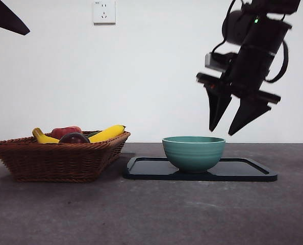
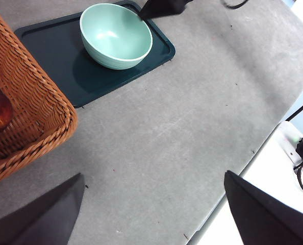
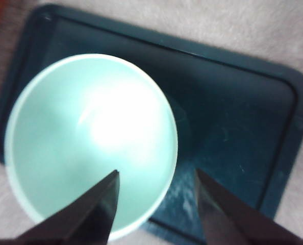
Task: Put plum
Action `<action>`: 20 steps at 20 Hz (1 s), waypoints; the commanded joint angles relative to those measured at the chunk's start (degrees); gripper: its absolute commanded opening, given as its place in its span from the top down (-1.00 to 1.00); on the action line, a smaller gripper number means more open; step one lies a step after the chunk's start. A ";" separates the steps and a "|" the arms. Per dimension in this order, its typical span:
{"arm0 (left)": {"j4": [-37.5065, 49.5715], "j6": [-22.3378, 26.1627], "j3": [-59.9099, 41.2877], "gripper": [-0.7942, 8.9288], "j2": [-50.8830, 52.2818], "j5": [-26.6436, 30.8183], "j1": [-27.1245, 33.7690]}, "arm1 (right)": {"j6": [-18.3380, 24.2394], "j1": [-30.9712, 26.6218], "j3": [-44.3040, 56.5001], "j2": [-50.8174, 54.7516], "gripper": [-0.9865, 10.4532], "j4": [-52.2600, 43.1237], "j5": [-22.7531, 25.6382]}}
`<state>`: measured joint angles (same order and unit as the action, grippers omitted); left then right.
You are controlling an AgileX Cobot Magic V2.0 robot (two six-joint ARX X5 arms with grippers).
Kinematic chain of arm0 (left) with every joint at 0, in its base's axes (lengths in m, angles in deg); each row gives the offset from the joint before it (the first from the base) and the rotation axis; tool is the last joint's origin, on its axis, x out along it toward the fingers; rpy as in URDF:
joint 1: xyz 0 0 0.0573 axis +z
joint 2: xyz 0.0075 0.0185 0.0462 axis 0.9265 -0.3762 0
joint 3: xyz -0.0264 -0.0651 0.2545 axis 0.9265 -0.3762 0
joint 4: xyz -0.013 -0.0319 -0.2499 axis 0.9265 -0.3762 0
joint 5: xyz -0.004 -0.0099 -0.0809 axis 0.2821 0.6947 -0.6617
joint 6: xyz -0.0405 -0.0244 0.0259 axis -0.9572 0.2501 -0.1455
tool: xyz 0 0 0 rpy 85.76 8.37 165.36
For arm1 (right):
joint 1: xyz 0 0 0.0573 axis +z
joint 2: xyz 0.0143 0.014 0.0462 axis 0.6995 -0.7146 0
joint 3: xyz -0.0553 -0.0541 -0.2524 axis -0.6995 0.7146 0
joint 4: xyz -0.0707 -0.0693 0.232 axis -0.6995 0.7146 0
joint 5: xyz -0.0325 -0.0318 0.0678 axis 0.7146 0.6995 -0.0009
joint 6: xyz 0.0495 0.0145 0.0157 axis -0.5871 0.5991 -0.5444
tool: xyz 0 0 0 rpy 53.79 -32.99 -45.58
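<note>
So the right gripper point(image 1: 228, 130) is hanging in the air above the rim of the green bowl point(image 1: 194, 152), jaws spread apart and nothing between them. In its own wrist view the bowl is right underneath and looks bare inside. The bowl sits on a dark tray point(image 1: 243, 171), closer to the tray's basket end, with a stretch of flat tray showing on the far side.

The left gripper point(image 2: 154, 209) is parked up high over bare table, jaws wide apart too, holding nothing.

The plum point(image 1: 74, 138) is in the wicker basket point(image 1: 54, 161), tucked low between two bananas point(image 1: 106, 133) with a red apple point(image 1: 66, 131) behind it. It's only peeking over the rim, so I can't really tell how tightly it's wedged.

Progress-wise I'd say basically nothing's done: plum not picked, bowl has no fruit in it. Still left is reach into the basket, grab it, carry it over (my guess is the bowl's the target).

Room looks fine: there's a gap of table between basket and tray, and open air above both. The tricky bits are the raised basket rim and the bananas crowding the plum.
</note>
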<state>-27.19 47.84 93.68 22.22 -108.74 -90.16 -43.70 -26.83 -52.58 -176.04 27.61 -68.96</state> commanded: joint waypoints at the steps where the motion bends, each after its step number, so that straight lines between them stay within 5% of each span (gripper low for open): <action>1: 0.26 0.70 1.18 -0.06 -0.42 -0.13 -0.26 | 0.72 0.26 -1.40 -2.54 0.42 -1.42 0.04; 5: 0.28 0.70 1.18 -0.06 -0.42 -0.13 -0.26 | 0.70 0.24 -1.40 -5.18 0.42 -2.29 0.28; 12: 0.28 0.72 1.18 -0.06 -0.42 -0.13 -0.26 | 0.70 0.20 -1.40 -5.60 0.81 -4.04 0.44; 20: 0.24 0.70 1.18 -0.06 -0.42 -0.13 -0.26 | 0.31 0.28 -2.14 -2.86 0.81 -4.39 1.51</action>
<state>-27.19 47.86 93.68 22.18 -108.74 -90.16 -43.48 -26.81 -53.10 -179.64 23.61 -67.45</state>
